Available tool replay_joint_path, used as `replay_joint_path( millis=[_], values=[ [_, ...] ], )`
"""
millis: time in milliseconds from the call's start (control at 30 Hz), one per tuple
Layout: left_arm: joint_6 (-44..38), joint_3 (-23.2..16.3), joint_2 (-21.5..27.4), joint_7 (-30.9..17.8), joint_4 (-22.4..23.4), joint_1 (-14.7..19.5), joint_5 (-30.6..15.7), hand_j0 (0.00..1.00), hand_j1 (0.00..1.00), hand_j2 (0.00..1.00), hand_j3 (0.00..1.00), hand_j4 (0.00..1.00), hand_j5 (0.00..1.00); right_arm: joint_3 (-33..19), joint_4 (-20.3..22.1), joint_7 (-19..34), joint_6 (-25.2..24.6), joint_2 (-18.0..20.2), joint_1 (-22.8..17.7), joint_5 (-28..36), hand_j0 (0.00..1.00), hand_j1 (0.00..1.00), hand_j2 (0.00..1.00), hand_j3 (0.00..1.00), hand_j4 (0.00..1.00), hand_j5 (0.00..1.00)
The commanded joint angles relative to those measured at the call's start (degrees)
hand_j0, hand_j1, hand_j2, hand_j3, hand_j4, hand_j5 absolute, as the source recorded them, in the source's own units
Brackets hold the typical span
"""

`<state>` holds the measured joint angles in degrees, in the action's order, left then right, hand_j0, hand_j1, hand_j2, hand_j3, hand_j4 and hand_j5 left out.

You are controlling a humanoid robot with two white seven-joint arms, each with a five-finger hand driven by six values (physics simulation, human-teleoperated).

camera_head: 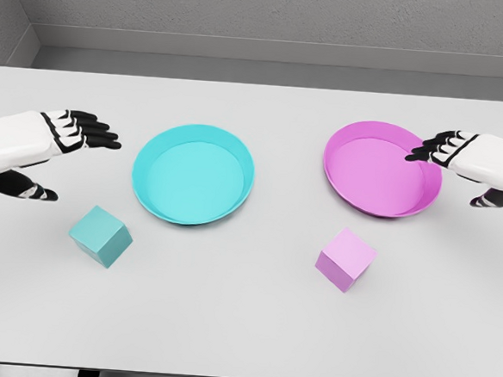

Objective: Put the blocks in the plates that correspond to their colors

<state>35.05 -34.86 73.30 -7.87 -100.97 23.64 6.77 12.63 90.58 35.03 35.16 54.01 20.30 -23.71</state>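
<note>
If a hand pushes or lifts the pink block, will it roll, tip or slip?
The pink block looks like a flat-faced cube resting on the table, so a push would probably slide it, not roll it. Its faces look smooth, so it may slip in a loose grasp. It appears rigid.

The left robot hand (60,141) and the right robot hand (465,160) look alike: smooth white shells cover the forearm and the back of each, while the five jointed fingers and thumbs are black with white segment bands.
</note>
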Motion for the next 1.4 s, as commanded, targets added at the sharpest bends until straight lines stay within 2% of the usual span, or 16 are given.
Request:
replay_joint_path(
  millis=[0,67,100,167,233,267,333,467,600,767,1067,1267,1367],
  values=[
    [-0.05,-0.12,0.08,-0.12,-0.01,0.0,-0.36,1.0,1.0,1.0,1.0,1.0,1.0,-0.06,0.04,-0.03,-0.16,0.04,0.0,0.24,1.0,1.0,1.0,1.0,1.0,1.0],
    [-0.05,-2.4,0.17,-0.39,-0.01,0.96,-0.36,1.0,1.0,1.0,1.0,1.0,1.0,-0.06,0.04,-0.03,-0.16,0.04,0.53,0.25,1.0,1.0,1.0,1.0,1.0,1.0],
    [-0.05,-4.42,0.26,-0.47,-0.1,2.54,-0.53,1.0,1.0,1.0,1.0,1.0,1.0,-0.15,0.04,-0.03,-0.16,-0.04,0.79,0.24,1.0,1.0,1.0,1.0,1.0,1.0],
    [-0.05,-10.3,0.52,-0.74,-0.1,5.97,-0.27,1.0,1.0,1.0,1.0,1.0,1.0,-0.33,0.04,-0.03,-0.16,-0.31,0.7,0.24,1.0,1.0,1.0,1.0,1.0,1.0],
    [-0.05,-15.32,0.52,-5.04,-0.1,8.7,-0.27,1.0,1.0,1.0,1.0,1.0,1.0,-0.06,0.21,-0.03,-0.16,-2.85,-0.18,0.16,1.0,1.0,1.0,1.0,1.0,1.0],
    [-0.05,-16.29,0.61,-6.19,-0.1,8.79,-0.27,1.0,1.0,1.0,1.0,1.0,1.0,-0.15,0.65,-0.03,-0.16,-3.21,-0.88,0.16,1.0,1.0,1.0,1.0,1.0,1.0],
    [-0.05,-19.54,0.61,-8.3,-0.1,8.79,-0.27,1.0,1.0,1.0,1.0,1.0,1.0,0.11,4.69,-0.03,-0.16,-4.88,-2.37,0.16,1.0,1.0,1.0,1.0,1.0,1.0],
    [-0.05,-19.54,1.23,-8.3,-0.1,8.79,-0.27,1.0,1.0,1.0,1.0,1.0,1.0,0.38,8.12,-0.03,-0.16,-5.93,-5.01,0.24,1.0,1.0,1.0,1.0,1.0,1.0],
    [-0.05,-19.54,0.88,-8.3,-0.01,9.05,-0.18,1.0,1.0,1.0,1.0,1.0,1.0,1.17,10.06,-0.03,-0.16,-5.49,-5.19,0.24,1.0,1.0,1.0,1.0,1.0,1.0],
    [-0.05,-19.54,-0.62,-7.95,0.25,9.05,-0.18,1.0,1.0,1.0,1.0,1.0,1.0,7.32,10.15,-0.03,-0.16,-5.49,-4.31,0.24,1.0,1.0,1.0,1.0,1.0,1.0],
    [-0.05,-19.54,-0.88,-8.12,0.51,9.23,1.14,1.0,1.0,1.0,1.0,1.0,1.0,11.54,10.23,-0.03,-0.16,-5.84,-3.69,0.24,1.0,1.0,1.0,1.0,1.0,1.0],
    [-0.05,-19.54,-3.26,-8.12,0.6,9.4,2.81,1.0,1.0,1.0,1.0,1.0,1.0,13.74,10.32,-0.03,-0.16,-6.37,-3.6,0.24,1.0,1.0,1.0,1.0,1.0,1.0],
    [-2.7,-19.54,-4.22,-8.12,2.62,10.02,2.9,1.0,1.0,1.0,1.0,1.0,1.0,16.02,10.23,-0.03,-0.16,-6.9,-3.6,0.07,1.0,1.0,1.0,1.0,1.0,1.0]
  ],
)
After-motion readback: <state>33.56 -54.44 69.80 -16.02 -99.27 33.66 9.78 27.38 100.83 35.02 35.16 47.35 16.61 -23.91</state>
